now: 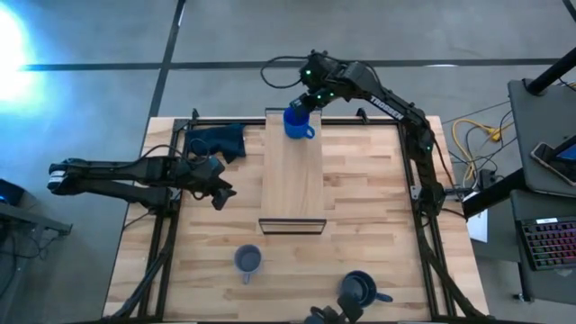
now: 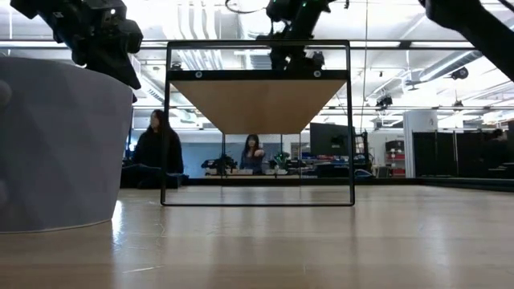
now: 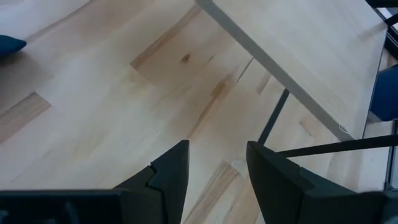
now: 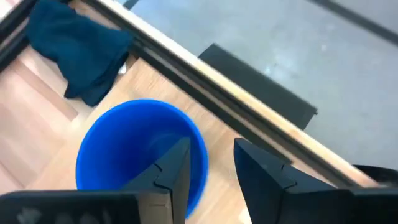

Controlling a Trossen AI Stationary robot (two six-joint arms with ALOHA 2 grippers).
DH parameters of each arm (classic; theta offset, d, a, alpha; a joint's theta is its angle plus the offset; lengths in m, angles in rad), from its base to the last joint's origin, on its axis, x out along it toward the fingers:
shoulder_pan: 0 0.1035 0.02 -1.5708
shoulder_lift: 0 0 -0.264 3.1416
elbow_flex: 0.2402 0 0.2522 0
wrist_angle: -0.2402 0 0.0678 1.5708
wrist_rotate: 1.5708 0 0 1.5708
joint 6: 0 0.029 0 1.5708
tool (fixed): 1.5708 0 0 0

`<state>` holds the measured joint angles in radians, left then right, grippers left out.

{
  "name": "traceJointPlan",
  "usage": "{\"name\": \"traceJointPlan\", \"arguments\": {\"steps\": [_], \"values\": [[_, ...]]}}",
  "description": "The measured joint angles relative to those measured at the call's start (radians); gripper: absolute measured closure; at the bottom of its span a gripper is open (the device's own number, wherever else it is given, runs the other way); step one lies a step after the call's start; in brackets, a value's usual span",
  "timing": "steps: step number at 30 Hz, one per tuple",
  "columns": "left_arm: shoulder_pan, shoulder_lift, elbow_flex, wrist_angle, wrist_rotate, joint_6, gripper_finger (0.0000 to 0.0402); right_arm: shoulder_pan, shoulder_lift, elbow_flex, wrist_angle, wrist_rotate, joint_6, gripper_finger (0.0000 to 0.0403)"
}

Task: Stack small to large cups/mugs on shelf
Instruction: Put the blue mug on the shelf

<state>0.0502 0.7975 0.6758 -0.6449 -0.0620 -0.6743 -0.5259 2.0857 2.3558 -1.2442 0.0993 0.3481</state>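
Note:
The bright blue mug [image 1: 297, 123] stands upright on its base at the far end of the light wood shelf [image 1: 292, 180]. My right gripper [image 1: 310, 97] is open above it. In the right wrist view, one finger [image 4: 177, 168] is over the mug's opening [image 4: 134, 155] and the other [image 4: 261, 177] is outside the rim, with bare wood showing between wall and outer finger. The small grey-blue mug [image 1: 247, 260] and the dark navy mug [image 1: 358, 290] stand on the tabletop near its front edge. My left gripper [image 1: 220, 193] is open and empty, left of the shelf.
A dark blue cloth [image 1: 220, 141] lies at the table's far left, also in the right wrist view [image 4: 78, 53]. The shelf's dark metal frame [image 2: 259, 124] stands at its near end. The grey-blue mug [image 2: 56, 144] fills the low view's left. Two people [image 2: 157, 148] sit beyond the table.

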Motion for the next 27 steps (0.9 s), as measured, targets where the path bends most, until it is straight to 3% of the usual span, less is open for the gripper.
{"name": "traceJointPlan", "arguments": {"steps": [5,9,13,18,22,27], "values": [[0.000,-0.009,0.000,0.000,-0.001,0.001,0.0256,0.006,-0.045,0.000,-0.019,0.010,0.016,0.0285],[0.000,-0.014,0.000,0.000,-0.001,0.001,0.0256,0.056,-0.062,0.000,-0.144,0.010,0.063,0.0291],[0.000,-0.016,-0.002,0.000,-0.002,0.002,0.0256,0.168,-0.058,-0.005,-0.213,0.083,0.084,0.0318],[0.000,-0.017,-0.013,-0.001,-0.002,0.005,0.0256,0.248,-0.058,-0.005,-0.216,0.132,0.149,0.0382],[0.000,-0.016,-0.015,0.000,-0.003,0.009,0.0256,0.266,-0.056,-0.008,-0.223,0.178,0.201,0.0391],[0.000,-0.015,-0.017,0.001,-0.005,0.035,0.0256,0.258,-0.045,-0.023,-0.220,0.136,0.235,0.0394]]}}
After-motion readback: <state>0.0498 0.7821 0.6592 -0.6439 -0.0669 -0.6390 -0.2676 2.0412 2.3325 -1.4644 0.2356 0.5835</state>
